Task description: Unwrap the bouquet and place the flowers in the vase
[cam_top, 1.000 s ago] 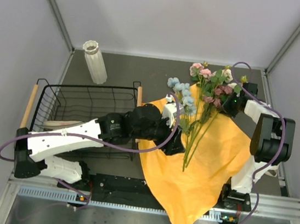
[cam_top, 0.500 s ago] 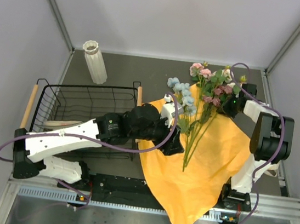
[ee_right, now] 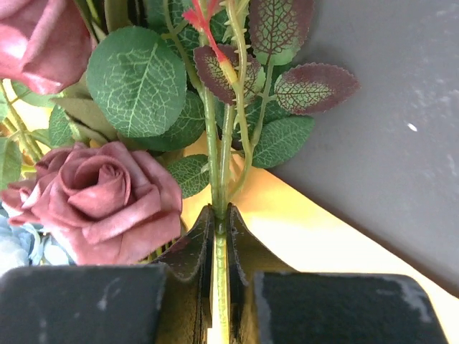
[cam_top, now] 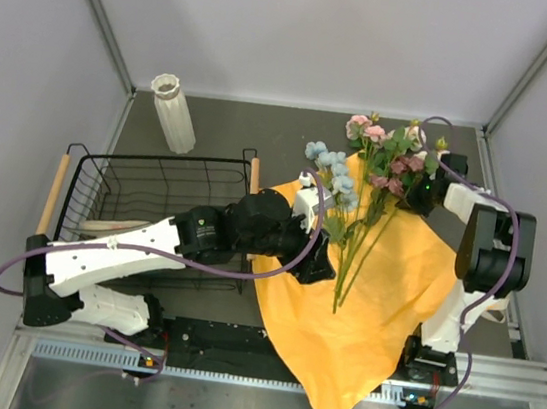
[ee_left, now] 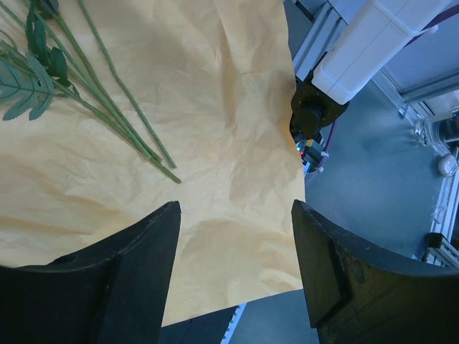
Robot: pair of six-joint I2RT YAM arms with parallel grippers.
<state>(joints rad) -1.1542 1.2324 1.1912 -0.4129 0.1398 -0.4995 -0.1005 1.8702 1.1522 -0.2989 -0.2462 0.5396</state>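
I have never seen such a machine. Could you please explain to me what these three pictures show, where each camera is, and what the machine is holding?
These are two robot arms fixed at the near edge of a table. The wide picture looks down from above; the other two come from a small camera on each wrist. On the table an orange paper lies spread open, with artificial flowers on it. A white vase stands at the far left, and a black wire dish rack sits by the left arm. The left claw is open over the paper and holds nothing. The right claw is shut on a green flower stem.
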